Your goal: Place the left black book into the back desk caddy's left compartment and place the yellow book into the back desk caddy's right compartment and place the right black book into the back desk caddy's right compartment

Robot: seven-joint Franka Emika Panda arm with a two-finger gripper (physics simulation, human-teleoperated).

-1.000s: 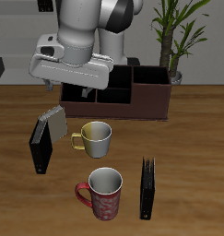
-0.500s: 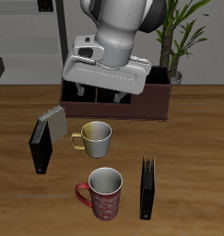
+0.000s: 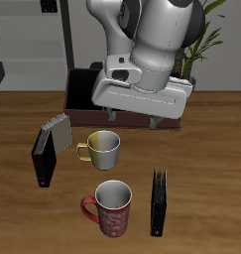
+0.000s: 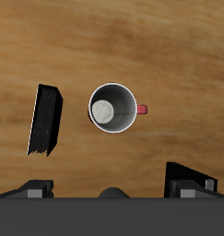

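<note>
My gripper point(image 3: 129, 118) hangs open and empty in front of the dark brown desk caddy point(image 3: 77, 92) at the table's back, hiding most of it. In the wrist view the gripper point(image 4: 113, 192) has its fingers wide apart. The left black book point(image 3: 159, 202) stands on edge near the table's front edge, beside a red mug point(image 3: 112, 206); both show in the wrist view, book point(image 4: 46, 120) and mug point(image 4: 113, 108). The right black book point(image 3: 42, 156) stands at the other side, with a greyish, yellow-edged book point(image 3: 59, 130) leaning against it.
A grey mug with a yellow handle point(image 3: 102, 148) stands mid-table between the books, just below my gripper. A potted plant point(image 3: 207, 38) stands behind the caddy. A dark wedge point(image 4: 191, 173) shows beside one finger in the wrist view.
The arm has swung across the front of the caddy, from above the right black book toward the plant side, and come forward. The gripper stayed open and empty. Nothing on the table moved.
</note>
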